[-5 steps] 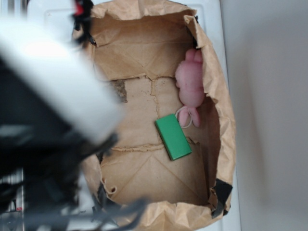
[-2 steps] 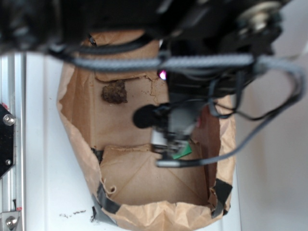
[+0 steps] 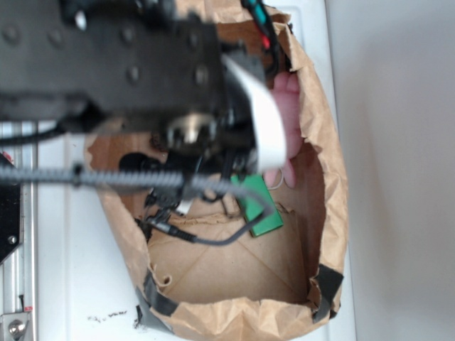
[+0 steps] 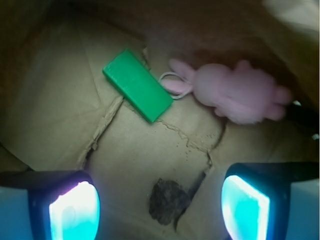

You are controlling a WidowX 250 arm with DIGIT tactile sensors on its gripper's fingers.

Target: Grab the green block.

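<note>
The green block [image 4: 137, 85] lies flat on the brown paper floor of the bag, upper left of middle in the wrist view, its long side running diagonally. In the exterior view only part of the green block [image 3: 261, 209] shows beneath the arm. My gripper [image 4: 159, 210] is open and empty, above the bag floor, well short of the block. Its two glowing pads [image 4: 75, 212] stand wide apart at the bottom corners of the wrist view. In the exterior view the gripper is hidden under the black arm.
A pink plush toy [image 4: 235, 92] lies just right of the block, its loop touching the block's end. A brown lumpy piece [image 4: 169, 200] lies between my pads. The paper bag's walls [image 3: 328, 185] rise all round. My arm and cables cover the bag's upper half.
The arm has swung over the bag from the left and now covers its upper left part. The block and plush toy have not moved.
</note>
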